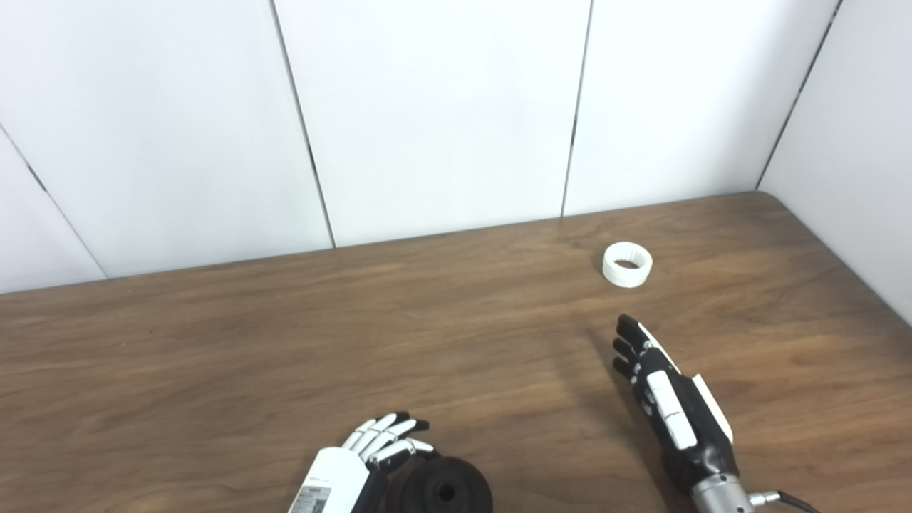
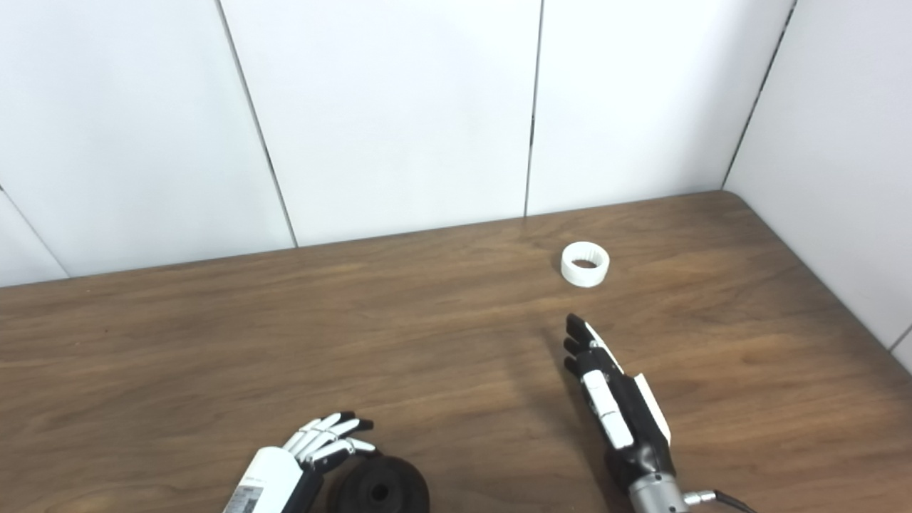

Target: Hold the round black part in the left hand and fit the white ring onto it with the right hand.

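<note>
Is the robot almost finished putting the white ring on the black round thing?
Not yet, it is only starting. Nothing is joined so far. The white ring lies alone on the table, untouched. The right hand is stretched out toward it, fingers open, short of it. The left hand is at the black round part, but whether it is gripping it isn't clear. At least the ring's pickup and the fitting are left.

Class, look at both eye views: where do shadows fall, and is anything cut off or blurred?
Left eye view: soft shadow falls left of the right hand and the white ring; the round black part is cropped by the bottom edge. Right eye view: same soft, even light, no glare on the table, everything reasonably sharp.
</note>
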